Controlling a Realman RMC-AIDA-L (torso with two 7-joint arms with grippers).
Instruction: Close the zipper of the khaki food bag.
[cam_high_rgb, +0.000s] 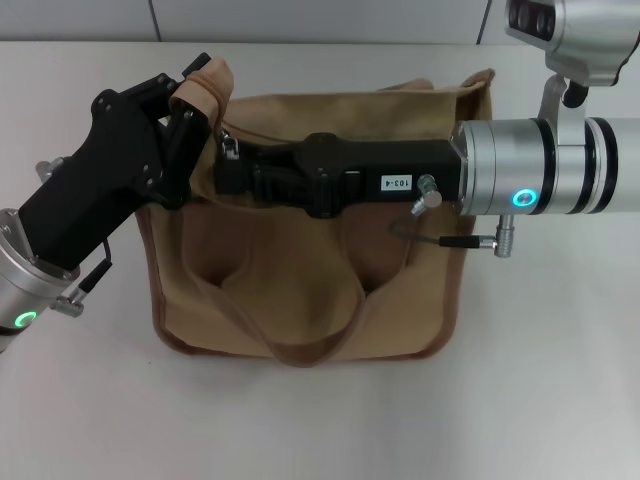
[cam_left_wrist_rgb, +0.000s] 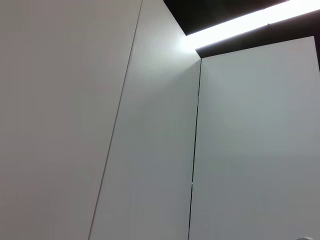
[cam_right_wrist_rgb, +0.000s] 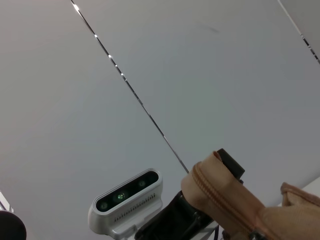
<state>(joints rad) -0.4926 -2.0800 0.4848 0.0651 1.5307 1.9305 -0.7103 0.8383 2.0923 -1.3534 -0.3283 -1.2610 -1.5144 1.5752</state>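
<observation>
The khaki food bag (cam_high_rgb: 310, 290) lies on the white table, its strap handles hanging toward me. My left gripper (cam_high_rgb: 188, 112) is at the bag's far left corner, shut on the upright corner flap (cam_high_rgb: 207, 82). My right gripper (cam_high_rgb: 226, 172) reaches across the bag's top from the right, its jaws closing at the small silver pull tab (cam_high_rgb: 230, 148) next to that flap. The right arm's body hides most of the zipper line. In the right wrist view the flap (cam_right_wrist_rgb: 225, 202) shows with zipper teeth (cam_right_wrist_rgb: 209, 190) along it. The left wrist view shows wall panels and a bright ceiling light.
The white table (cam_high_rgb: 540, 400) surrounds the bag. A black cable (cam_high_rgb: 430, 238) hangs from the right wrist over the bag. The left arm's wrist camera (cam_right_wrist_rgb: 127, 202) shows in the right wrist view. A wall runs behind the table.
</observation>
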